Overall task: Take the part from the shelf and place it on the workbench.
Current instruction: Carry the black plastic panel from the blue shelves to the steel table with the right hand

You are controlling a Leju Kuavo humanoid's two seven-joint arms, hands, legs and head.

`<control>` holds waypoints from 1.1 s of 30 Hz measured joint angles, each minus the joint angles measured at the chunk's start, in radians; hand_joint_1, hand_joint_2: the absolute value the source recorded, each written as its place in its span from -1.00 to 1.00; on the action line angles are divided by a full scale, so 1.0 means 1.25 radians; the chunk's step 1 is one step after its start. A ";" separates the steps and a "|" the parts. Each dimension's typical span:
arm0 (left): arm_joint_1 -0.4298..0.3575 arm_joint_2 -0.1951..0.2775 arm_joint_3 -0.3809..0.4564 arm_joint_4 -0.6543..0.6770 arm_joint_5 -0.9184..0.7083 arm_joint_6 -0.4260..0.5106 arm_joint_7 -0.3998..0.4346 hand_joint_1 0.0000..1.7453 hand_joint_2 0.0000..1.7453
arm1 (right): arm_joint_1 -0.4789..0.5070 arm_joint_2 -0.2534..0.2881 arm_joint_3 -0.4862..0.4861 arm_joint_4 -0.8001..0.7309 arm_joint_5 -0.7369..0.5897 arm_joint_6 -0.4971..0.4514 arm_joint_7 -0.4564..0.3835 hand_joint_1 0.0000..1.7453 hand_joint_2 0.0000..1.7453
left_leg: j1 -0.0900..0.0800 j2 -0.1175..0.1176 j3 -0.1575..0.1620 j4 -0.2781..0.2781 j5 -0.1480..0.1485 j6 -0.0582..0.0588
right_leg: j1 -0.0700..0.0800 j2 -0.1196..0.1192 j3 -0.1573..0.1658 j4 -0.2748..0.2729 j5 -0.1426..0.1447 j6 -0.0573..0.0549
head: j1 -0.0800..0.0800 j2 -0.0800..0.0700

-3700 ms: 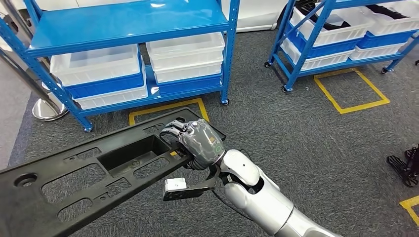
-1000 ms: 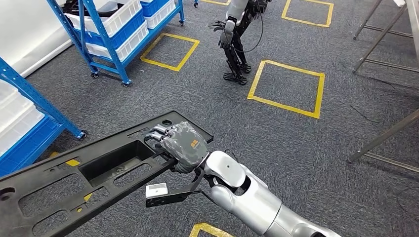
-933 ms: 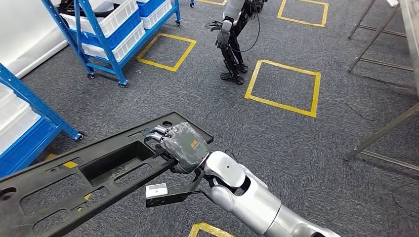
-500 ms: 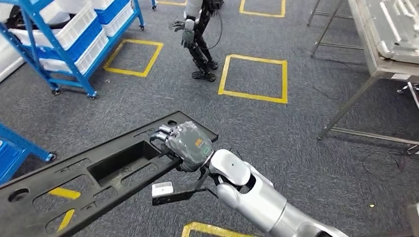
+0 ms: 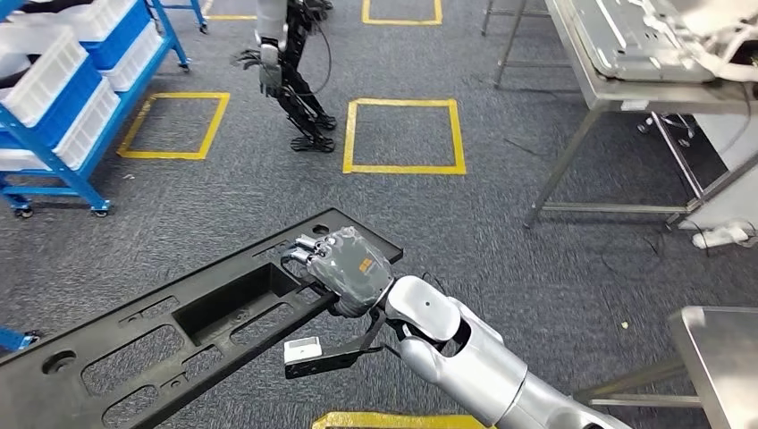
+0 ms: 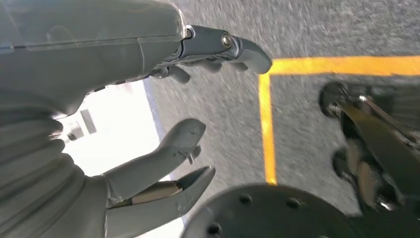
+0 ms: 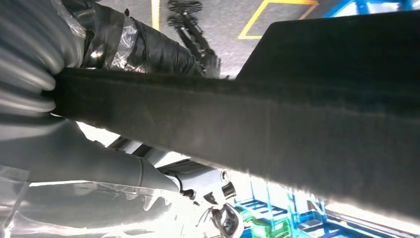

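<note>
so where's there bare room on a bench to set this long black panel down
The steel bench corner at lower right shows a bare top. The far bench is crowded with a grey metal assembly. The right hand grips the black panel.

Part (image 5: 179,313) ran from 7 o'clock toward centre, over the carpet (image 5: 501,232), right hand (image 5: 349,268) on its 3 o'clock end. Another robot (image 5: 286,63) stood at 11 o'clock. Shelf (image 5: 63,98) with bins at 10 o'clock. Workbench (image 5: 617,89) at 1 o'clock; second table (image 5: 724,357) at 4 o'clock.
</note>
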 joint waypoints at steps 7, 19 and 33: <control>0.001 0.001 0.000 0.000 -0.005 0.000 0.002 -1.00 1.00 | -0.009 -0.013 0.000 -0.001 0.079 -0.017 0.028 1.00 1.00 | -0.003 0.069 0.010 -0.024 0.013 0.026 | 0.002 -0.087 -0.085 0.174 -0.093 0.022 | 0.001 0.000; -0.007 0.001 -0.001 0.000 -0.027 -0.008 0.003 -1.00 1.00 | -0.117 -0.042 -0.015 0.045 0.269 -0.014 0.121 1.00 1.00 | -0.004 0.119 0.006 0.018 -0.030 -0.005 | 0.003 -0.118 0.006 -0.012 0.001 -0.005 | 0.001 0.000; -0.006 0.003 -0.004 0.000 -0.036 -0.010 0.003 -1.00 1.00 | -0.210 -0.048 -0.049 0.140 0.305 -0.003 0.149 1.00 1.00 | 0.004 0.022 -0.012 0.003 0.014 0.009 | -0.002 -0.002 -0.012 0.004 0.004 0.017 | 0.001 0.000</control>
